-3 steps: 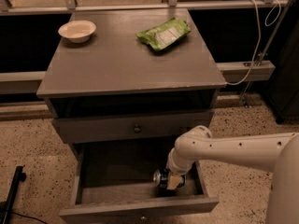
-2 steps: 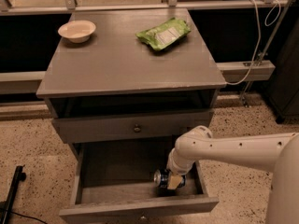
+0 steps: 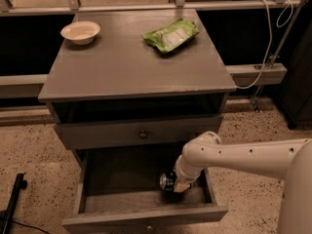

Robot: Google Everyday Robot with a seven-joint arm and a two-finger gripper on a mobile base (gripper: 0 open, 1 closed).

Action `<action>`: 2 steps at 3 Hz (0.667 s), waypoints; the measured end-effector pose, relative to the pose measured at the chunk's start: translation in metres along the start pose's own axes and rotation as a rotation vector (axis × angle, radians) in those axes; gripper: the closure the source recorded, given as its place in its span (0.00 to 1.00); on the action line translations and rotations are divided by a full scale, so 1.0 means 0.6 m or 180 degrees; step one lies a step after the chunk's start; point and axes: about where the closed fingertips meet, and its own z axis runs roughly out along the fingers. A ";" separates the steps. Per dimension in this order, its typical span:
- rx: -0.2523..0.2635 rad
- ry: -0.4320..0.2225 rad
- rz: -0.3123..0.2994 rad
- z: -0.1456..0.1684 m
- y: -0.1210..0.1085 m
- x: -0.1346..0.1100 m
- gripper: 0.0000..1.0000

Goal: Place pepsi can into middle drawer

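Listener: Furniture first, please. What is the biggest thing in view?

Describer: A grey wooden cabinet (image 3: pixel 136 72) on a speckled floor, seen from above and in front. Under its flat top is a shallow drawer front (image 3: pixel 112 133) with a dark round knob, pushed in. Below that the middle drawer (image 3: pixel 131 200) is pulled well out: a deep grey box with thin side walls.

Listener: And the robot?

Describer: One white arm (image 3: pixel 243 155) comes in from the right edge, bends downward and ends inside the open drawer, toward its right side.

Listener: What sits on the cabinet top?

Describer: A crinkled green snack bag (image 3: pixel 170 34) near the back right and a pale bowl (image 3: pixel 80 31) at the back left, well apart from each other.

Listener: Where is the pepsi can?

Describer: The pepsi can (image 3: pixel 167 181) is low inside the middle drawer, right of centre. It appears to lie on its side with a silver end facing left, though in the dim light I cannot be sure it rests on the drawer floor. The gripper (image 3: pixel 182 185) is right against it, on its right. Whether the gripper has hold of the can or has let it go, I cannot tell.

Listener: How far along is the job?

Describer: Close to finished, I judge. The drawer is open and the can is within its walls. What seems left is lifting the arm clear without knocking the can.
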 end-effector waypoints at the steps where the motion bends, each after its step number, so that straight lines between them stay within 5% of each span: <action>1: 0.0000 0.0000 0.0000 0.000 0.000 0.000 0.00; 2: 0.0000 0.0000 0.0000 0.000 0.000 0.000 0.00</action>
